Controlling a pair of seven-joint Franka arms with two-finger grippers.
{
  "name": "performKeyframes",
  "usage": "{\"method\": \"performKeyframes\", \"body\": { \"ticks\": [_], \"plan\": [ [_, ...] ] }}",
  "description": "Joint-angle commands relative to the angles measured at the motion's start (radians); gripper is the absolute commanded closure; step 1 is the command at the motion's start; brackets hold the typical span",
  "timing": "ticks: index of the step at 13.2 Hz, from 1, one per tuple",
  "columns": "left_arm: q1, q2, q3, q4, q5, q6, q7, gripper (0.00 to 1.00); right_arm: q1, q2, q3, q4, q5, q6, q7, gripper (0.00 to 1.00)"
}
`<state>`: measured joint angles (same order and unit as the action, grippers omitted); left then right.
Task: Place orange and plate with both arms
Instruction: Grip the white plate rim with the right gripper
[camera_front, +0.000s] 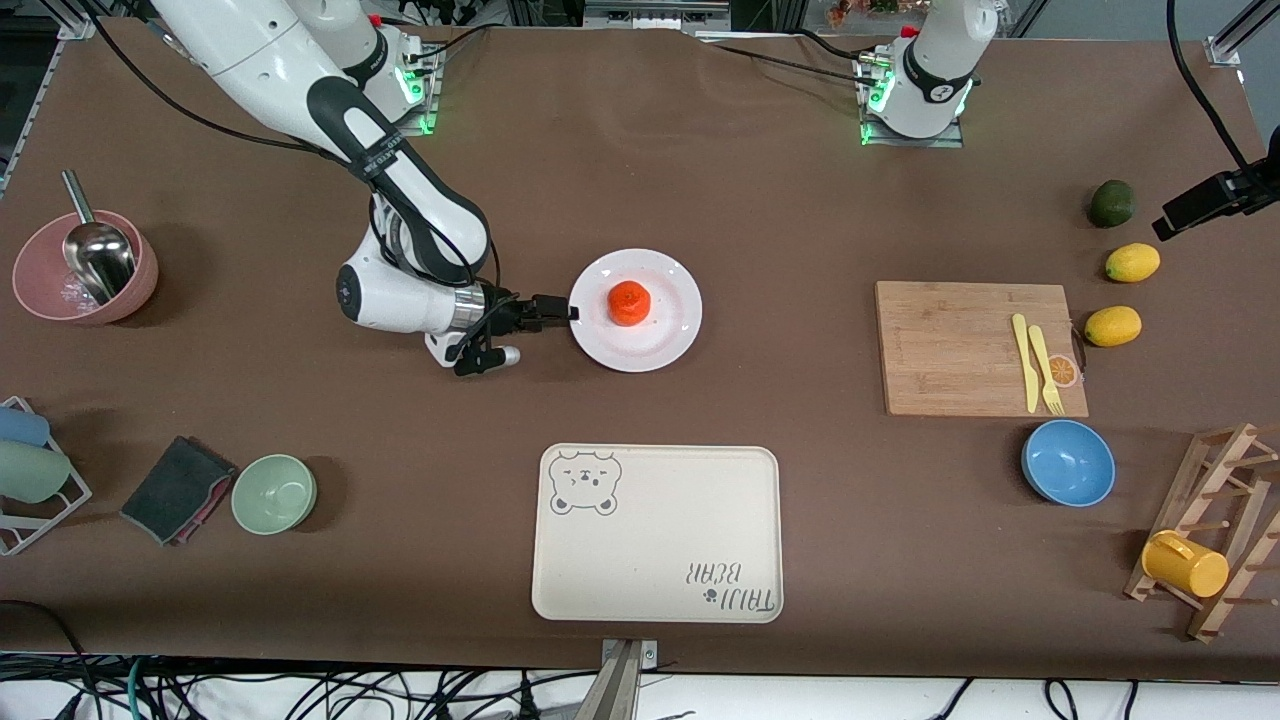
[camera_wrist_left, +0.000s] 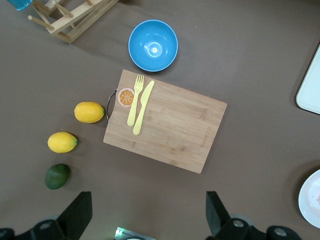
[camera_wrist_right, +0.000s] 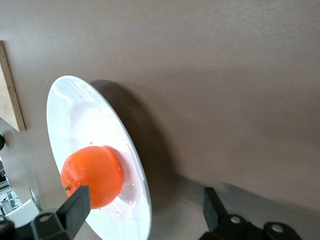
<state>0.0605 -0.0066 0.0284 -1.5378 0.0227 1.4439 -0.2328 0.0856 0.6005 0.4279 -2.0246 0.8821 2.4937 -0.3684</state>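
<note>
Right gripper (camera_front: 556, 312) low over the table, turned sideways at the edge of the plate (camera_front: 660, 345) on the side toward the right arm's end of the table. Fingers (camera_wrist_right: 75, 210) spread wide, clamped on nothing; in the right wrist view, plate rim (camera_wrist_right: 85, 115) running down between the two fingers, contact impossible to tell.

Orange (camera_front: 630, 302) on the plate, roughly at its centre, upright and clear of both grippers. Plate flat on the brown table, about midway between the two arms' ends, farther from the front camera than the cream bear-printed tray (camera_front: 660, 540) and well apart from it.

Left gripper (camera_wrist_left: 145, 220) held high over the left arm's end of the table, waiting, fingers wide apart and empty. Below it in the left wrist view: wooden cutting board (camera_wrist_left: 170, 125) with a yellow knife (camera_wrist_left: 142, 107) and yellow fork (camera_wrist_left: 134, 100) lying side by side on it, next to a small orange-slice disc (camera_wrist_left: 126, 97).

Blue bowl (camera_front: 1068, 462) just nearer the front camera than the board. Two lemons (camera_front: 1132, 262) and a dark green avocado (camera_front: 1111, 203) beside the board toward the left arm's end. Yellow cup (camera_front: 1185, 563) on a wooden rack (camera_front: 1215, 480) at that same end.

Toward the right arm's end: pale green bowl (camera_front: 274, 493), and a pink bowl (camera_front: 40, 290) with a metal scoop (camera_front: 98, 258) in it.
</note>
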Motion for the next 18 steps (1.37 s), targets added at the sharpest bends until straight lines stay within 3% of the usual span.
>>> {"method": "performKeyframes", "body": {
  "ticks": [1,5,8,11,14,15,18],
  "plan": [
    [0.007,0.002,0.005,0.022,-0.024,-0.022,0.020,0.00,0.000,0.028,0.008,0.037,0.025,-0.007,-0.026,0.00],
    [0.007,0.002,0.008,0.022,-0.024,-0.022,0.020,0.00,0.011,0.035,0.008,0.046,0.026,-0.004,-0.026,0.02],
    [0.009,0.002,0.008,0.022,-0.024,-0.022,0.018,0.00,0.025,0.039,0.008,0.047,0.026,0.002,-0.027,0.11],
    [0.009,0.002,0.010,0.022,-0.024,-0.022,0.018,0.00,0.043,0.047,0.008,0.058,0.026,0.004,-0.029,0.29],
    [0.009,0.002,0.010,0.022,-0.024,-0.022,0.018,0.00,0.043,0.047,0.008,0.058,0.026,0.004,-0.053,0.54],
    [0.009,0.002,0.010,0.022,-0.024,-0.022,0.018,0.00,0.043,0.047,0.008,0.058,0.026,0.004,-0.066,0.57],
    [0.009,0.002,0.010,0.022,-0.024,-0.022,0.018,0.00,0.040,0.050,0.006,0.058,0.026,0.004,-0.127,0.89]
  ]
}}
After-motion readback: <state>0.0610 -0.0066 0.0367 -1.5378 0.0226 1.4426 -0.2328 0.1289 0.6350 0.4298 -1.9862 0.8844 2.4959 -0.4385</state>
